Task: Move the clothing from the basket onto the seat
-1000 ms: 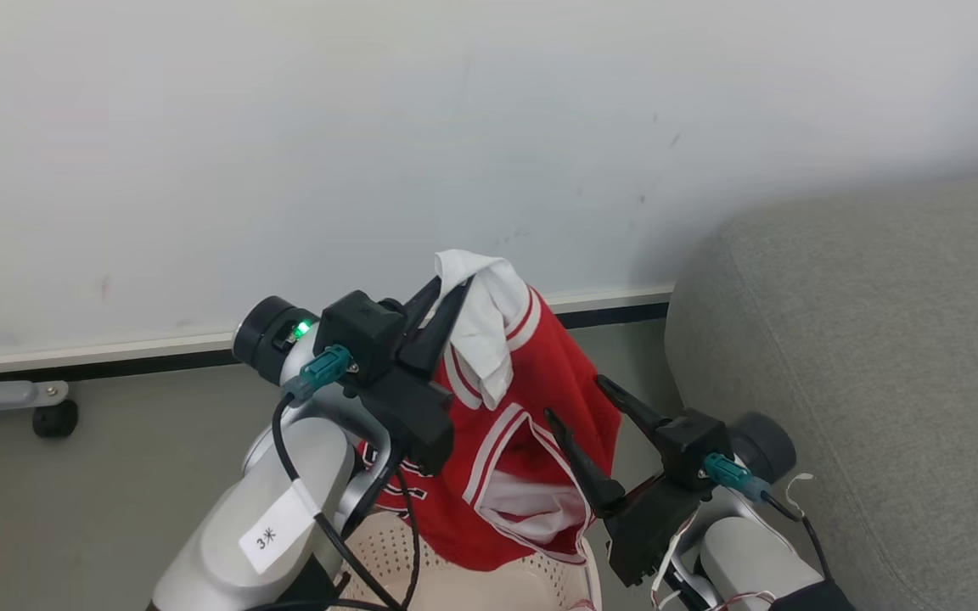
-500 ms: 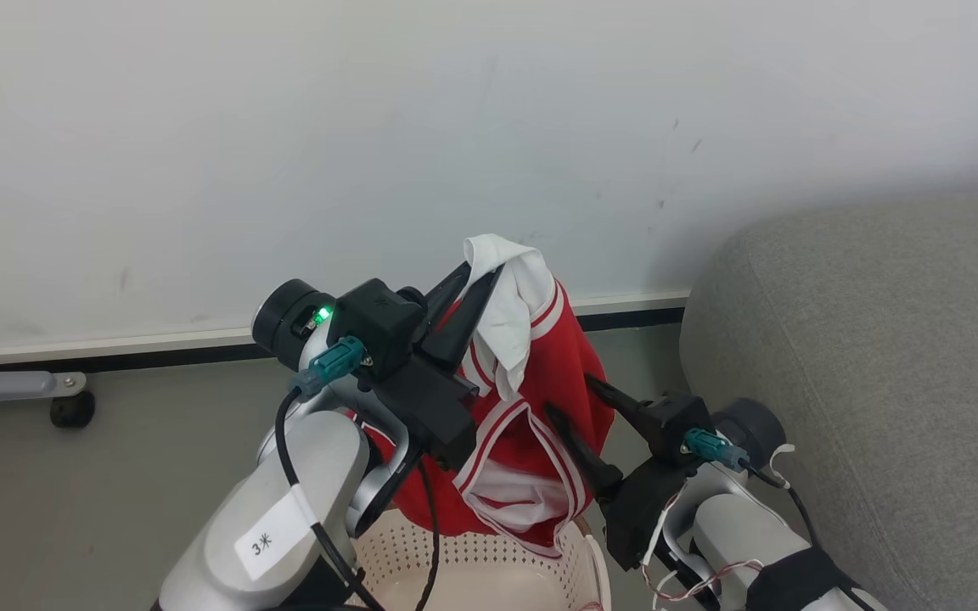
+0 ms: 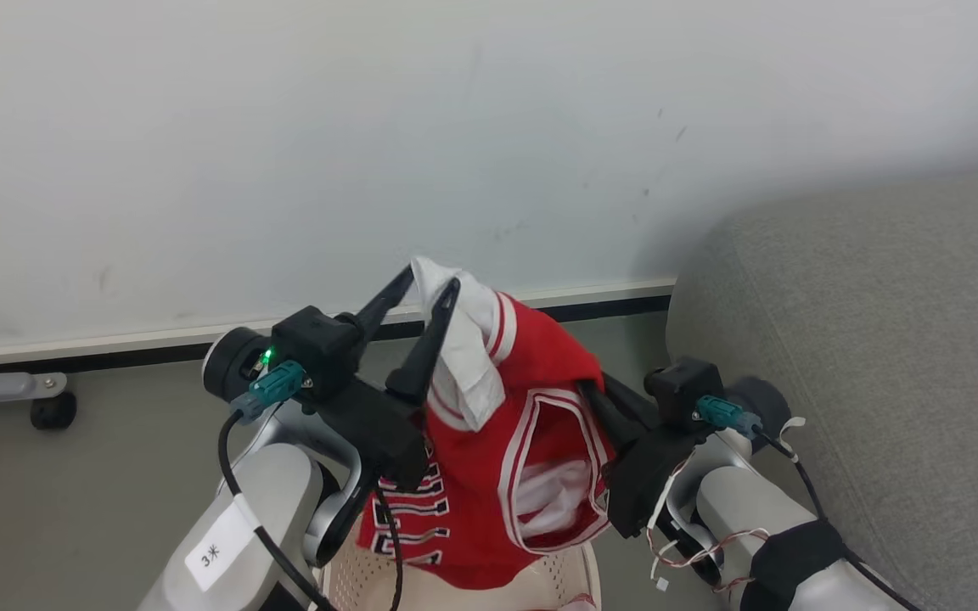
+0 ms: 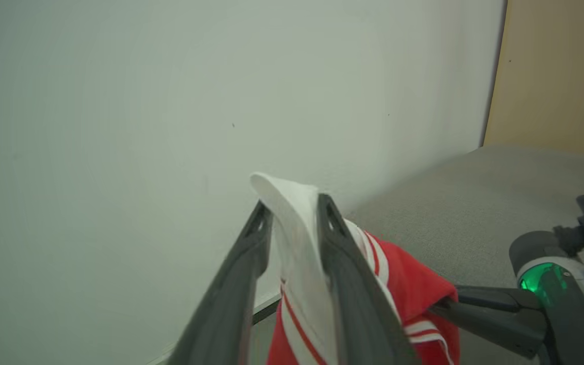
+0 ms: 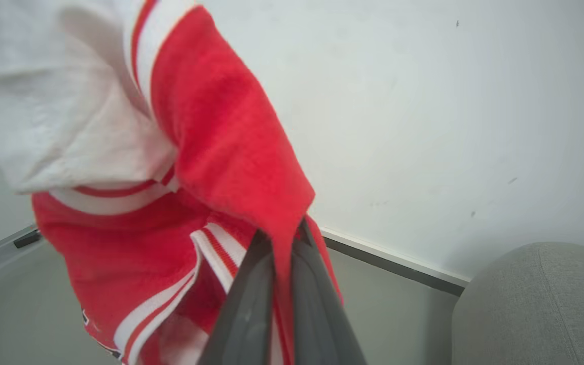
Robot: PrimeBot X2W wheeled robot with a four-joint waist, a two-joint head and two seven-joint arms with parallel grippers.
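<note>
Between the clamped fingers of your right gripper (image 5: 282, 235), the red shiny garment with white striped trim (image 3: 489, 441) hangs above the cream perforated plastic basket (image 3: 349, 581); your left gripper (image 3: 431, 278) stands parted around its white lining.

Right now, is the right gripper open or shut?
Shut on the clothing: the right gripper has both fingers pressed together with a red fold pinched between them.

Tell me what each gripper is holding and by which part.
The right gripper pinches a red fold of the clothing. The left gripper stands open, loosely around the white lining.
</note>
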